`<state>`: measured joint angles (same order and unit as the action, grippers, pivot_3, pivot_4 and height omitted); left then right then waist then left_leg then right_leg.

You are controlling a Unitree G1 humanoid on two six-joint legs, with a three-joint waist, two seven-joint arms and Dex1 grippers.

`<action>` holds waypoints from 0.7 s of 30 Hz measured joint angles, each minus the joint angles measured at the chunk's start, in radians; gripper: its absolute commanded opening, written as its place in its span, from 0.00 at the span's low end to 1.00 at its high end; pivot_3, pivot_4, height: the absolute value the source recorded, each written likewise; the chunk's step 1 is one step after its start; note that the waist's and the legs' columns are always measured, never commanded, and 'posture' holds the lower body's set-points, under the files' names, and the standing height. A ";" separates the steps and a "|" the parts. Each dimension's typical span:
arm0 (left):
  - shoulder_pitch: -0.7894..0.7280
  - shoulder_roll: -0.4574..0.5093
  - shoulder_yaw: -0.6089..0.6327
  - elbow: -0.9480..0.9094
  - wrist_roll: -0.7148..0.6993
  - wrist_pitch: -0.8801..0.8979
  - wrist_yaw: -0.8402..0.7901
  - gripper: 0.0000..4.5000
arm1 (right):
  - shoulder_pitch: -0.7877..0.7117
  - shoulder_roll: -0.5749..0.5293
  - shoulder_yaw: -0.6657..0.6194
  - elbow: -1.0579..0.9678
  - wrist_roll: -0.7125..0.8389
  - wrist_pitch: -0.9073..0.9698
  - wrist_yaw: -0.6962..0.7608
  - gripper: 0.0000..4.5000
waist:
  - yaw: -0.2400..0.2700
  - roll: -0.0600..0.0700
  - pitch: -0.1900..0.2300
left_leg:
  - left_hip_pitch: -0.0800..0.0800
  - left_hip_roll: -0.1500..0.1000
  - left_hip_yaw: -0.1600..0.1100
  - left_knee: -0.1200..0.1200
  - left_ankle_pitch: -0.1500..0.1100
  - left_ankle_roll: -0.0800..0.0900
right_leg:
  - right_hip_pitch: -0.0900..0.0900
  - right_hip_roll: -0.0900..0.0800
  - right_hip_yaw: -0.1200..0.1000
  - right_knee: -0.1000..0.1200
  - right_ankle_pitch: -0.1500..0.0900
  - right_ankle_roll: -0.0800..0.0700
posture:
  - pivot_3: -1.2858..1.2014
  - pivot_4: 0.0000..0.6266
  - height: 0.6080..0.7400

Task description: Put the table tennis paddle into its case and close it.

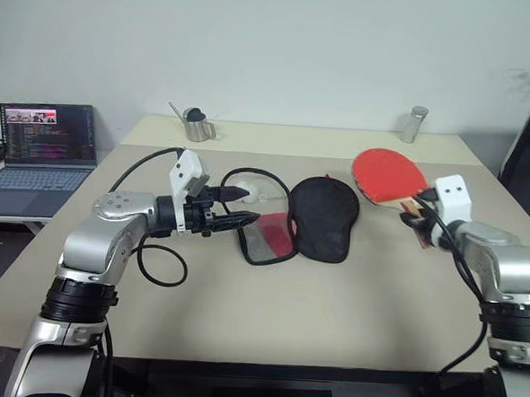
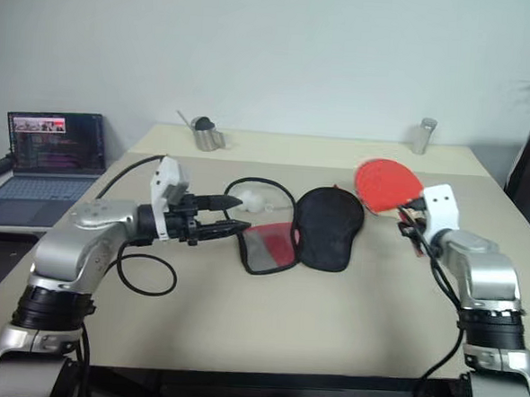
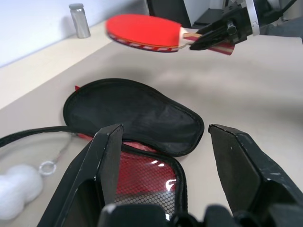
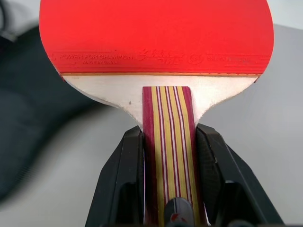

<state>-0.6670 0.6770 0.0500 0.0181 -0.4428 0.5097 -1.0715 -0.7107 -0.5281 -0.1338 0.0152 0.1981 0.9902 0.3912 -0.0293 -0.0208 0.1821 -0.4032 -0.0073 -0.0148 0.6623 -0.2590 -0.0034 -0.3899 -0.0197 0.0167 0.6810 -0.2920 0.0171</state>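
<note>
Right gripper (image 4: 168,156) pinched the striped wooden handle of the round red-rubber table tennis paddle (image 1: 389,174), held clear above the beige table (image 1: 331,301) at its right side, long axis running from the gripper up-left, blade pointing toward the far left. Flat black fabric case (image 1: 322,215) lay unzipped mid-table, red mesh half (image 1: 267,236) folded out beside it, bare tabletop between case and paddle. Left gripper (image 1: 243,206) hovered by the mesh half, fingers spread, empty; white wall behind, open laptop (image 1: 43,153) off-table left.

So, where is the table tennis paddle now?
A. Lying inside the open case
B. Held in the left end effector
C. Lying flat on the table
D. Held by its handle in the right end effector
D: the right end effector clamps the striped handle of the paddle, raised above the table.
</note>
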 measured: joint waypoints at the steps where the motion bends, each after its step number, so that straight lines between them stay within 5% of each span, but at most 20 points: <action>1: 0.000 0.001 0.005 -0.001 -0.002 -0.003 0.000 0.70 | -0.009 0.030 0.002 -0.022 0.010 0.033 -0.014 0.25 | 0.000 0.000 0.000 | 0.000 0.000 0.000 0.000 0.000 0.000 | 0.000 0.000 0.000 0.000 0.000 0.000 | 0.52 0.24 1.00; 12: 0.018 0.020 0.032 -0.010 -0.005 -0.018 0.025 0.70 | -0.074 0.448 -0.023 -0.097 0.008 0.214 -0.324 0.25 | -0.001 0.000 0.000 | 0.000 0.000 0.000 0.000 0.000 0.000 | -0.002 0.000 0.000 0.001 0.000 0.000 | 0.52 0.24 1.00; 21: 0.019 0.020 0.032 -0.015 -0.004 -0.018 0.038 0.70 | -0.117 0.586 -0.032 0.097 -0.047 0.075 -0.492 0.25 | -0.002 0.000 0.000 | 0.000 0.000 0.000 0.000 0.000 0.000 | -0.002 0.000 0.000 0.001 0.000 0.000 | 0.52 0.24 1.00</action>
<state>-0.6484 0.6972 0.0822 0.0034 -0.4473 0.4917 -1.0334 -0.8280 0.0578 -0.1661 0.1122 0.1508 1.0653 -0.1012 -0.0311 -0.0206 0.1821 -0.4037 -0.0078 -0.0146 0.6619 -0.2588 -0.0037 -0.3919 -0.0201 0.0167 0.6818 -0.2919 0.0169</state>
